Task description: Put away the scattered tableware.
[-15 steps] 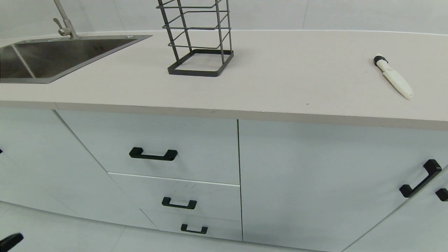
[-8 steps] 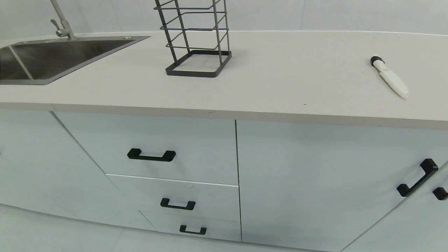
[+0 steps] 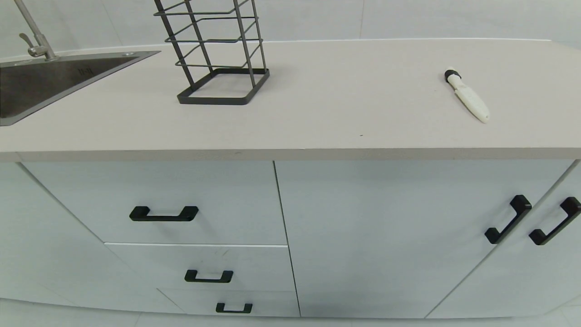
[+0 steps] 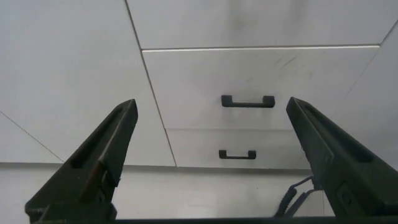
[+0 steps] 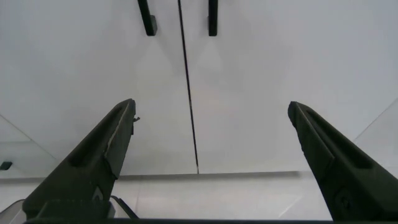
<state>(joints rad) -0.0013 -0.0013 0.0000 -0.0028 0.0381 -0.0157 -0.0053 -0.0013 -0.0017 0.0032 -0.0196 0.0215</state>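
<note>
Where the counter starts at our far left, a steel sink is set into the pale countertop, with a faucet rising at its back edge. Just right of the sink a dark wire rack stands upright on the counter, on a rectangular base. Further right, well apart from the rack, we see the white utensil. It lies flat on the counter near the right end, its black-banded end pointing toward the wall and its pale tip toward the front edge.

Below the counter, a stack of three drawers sits under the rack, each with a black handle: the top drawer handle, the middle drawer handle and the bottom drawer handle. Right of the drawers come plain cabinet doors, and two black door handles sit side by side toward the right.

Our left gripper hangs low in front of the drawers with its two dark fingers spread wide and nothing between them. Our right gripper faces the seam between two cabinet doors, its fingers likewise spread wide and holding nothing.
</note>
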